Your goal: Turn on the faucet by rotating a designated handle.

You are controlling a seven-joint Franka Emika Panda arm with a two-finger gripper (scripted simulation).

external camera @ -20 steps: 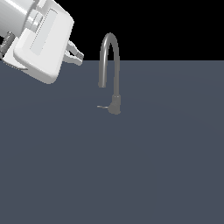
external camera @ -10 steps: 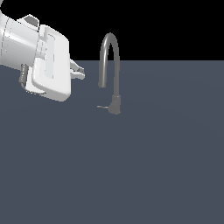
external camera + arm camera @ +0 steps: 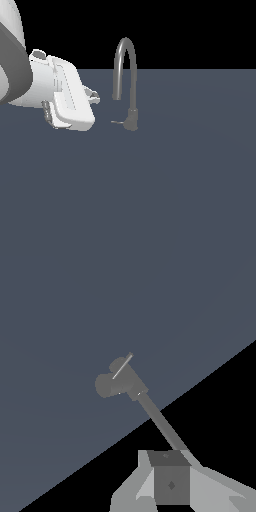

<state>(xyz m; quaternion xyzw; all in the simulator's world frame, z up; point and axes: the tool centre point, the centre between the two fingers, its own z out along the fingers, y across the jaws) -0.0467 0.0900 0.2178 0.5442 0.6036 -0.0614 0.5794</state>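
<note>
Nearest the exterior view's camera lies a broad bare stretch of the flat slate-grey floor point(image 3: 165, 200), which carries everything here. Farther back, at the exterior view's left, the white robot arm point(image 3: 30, 85) reaches in, its blocky wrist housing tilted and hanging above the floor. The gripper point(image 3: 94, 96) sticks out from that housing toward the faucet; only small grey fingertips show past the housing, and I cannot tell how far the jaws are parted, though nothing is seen between them. In the wrist view a grey finger pad point(image 3: 171, 483) fills the foreground, clear of the tap. Just beyond the gripper, apart from it, the thin handle point(image 3: 118, 121) juts sideways from the short cylindrical base toward the exterior view's left. The faucet point(image 3: 131, 112) stands upright well short of the floor's far edge, its narrow gooseneck spout arching up and back down on the gripper's side. Behind the far edge, all is black.
</note>
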